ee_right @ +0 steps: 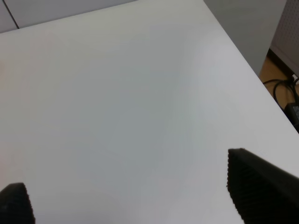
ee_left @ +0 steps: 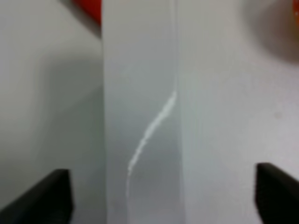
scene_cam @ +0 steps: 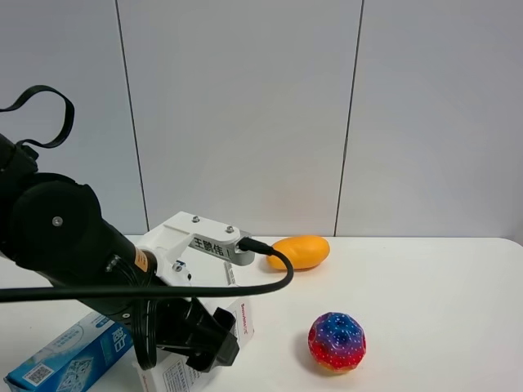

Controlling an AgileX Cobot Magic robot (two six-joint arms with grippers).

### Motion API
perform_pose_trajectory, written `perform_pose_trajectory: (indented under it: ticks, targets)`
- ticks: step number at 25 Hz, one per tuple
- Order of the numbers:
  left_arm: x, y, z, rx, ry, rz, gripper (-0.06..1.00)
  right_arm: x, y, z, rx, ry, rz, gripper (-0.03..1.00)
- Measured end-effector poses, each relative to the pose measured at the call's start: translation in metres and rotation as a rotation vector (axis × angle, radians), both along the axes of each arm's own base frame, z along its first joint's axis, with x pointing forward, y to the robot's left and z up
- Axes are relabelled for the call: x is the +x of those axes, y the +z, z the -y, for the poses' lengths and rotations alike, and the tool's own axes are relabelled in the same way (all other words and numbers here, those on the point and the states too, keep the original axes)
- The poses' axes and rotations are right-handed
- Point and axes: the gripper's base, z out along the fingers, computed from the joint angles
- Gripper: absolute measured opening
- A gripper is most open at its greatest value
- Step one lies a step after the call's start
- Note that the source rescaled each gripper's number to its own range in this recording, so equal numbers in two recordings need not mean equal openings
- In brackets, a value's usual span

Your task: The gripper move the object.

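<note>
The object, a white cardboard box (scene_cam: 243, 320) with small print and red lettering, lies on the white table under my left arm, which hides most of it. My left gripper (scene_cam: 206, 341) is low over it. In the left wrist view the box (ee_left: 140, 116) fills the middle, blurred, with one black finger (ee_left: 44, 198) on each side, apart from it; the gripper (ee_left: 161, 196) is open. My right gripper (ee_right: 140, 198) is open over bare table and holds nothing; it is out of the exterior high view.
A long blue-green toothpaste box (scene_cam: 69, 358) lies left of the white box. An orange mango-like fruit (scene_cam: 301, 251) sits behind, a multicoloured ball (scene_cam: 336, 341) to the right. The right wrist view shows the table's edge (ee_right: 243, 60), with cables on the floor (ee_right: 286, 91) beyond.
</note>
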Motion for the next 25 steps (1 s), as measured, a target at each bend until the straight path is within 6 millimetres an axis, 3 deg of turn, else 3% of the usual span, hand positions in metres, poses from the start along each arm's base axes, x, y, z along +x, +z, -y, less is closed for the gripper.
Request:
perform_pose_trajectory:
  ticks: [3, 8, 15, 20, 25]
  targets:
    - [-0.001, -0.001, 0.0, 0.004, 0.004, -0.016, 0.94, 0.0, 0.0, 0.0, 0.0, 0.0, 0.0, 1.0]
    - [-0.003, 0.009, -0.001, -0.013, 0.012, -0.016, 0.96, 0.0, 0.0, 0.0, 0.0, 0.0, 0.0, 1.0]
    - [-0.005, 0.068, -0.012, -0.15, 0.054, 0.104, 0.96, 0.0, 0.0, 0.0, 0.0, 0.0, 0.0, 1.0]
    - [0.0, 0.104, -0.038, -0.219, 0.131, 0.197, 0.96, 0.0, 0.0, 0.0, 0.0, 0.0, 0.0, 1.0]
    - [0.007, 0.127, -0.071, -0.24, 0.228, 0.261, 0.96, 0.0, 0.0, 0.0, 0.0, 0.0, 0.0, 1.0]
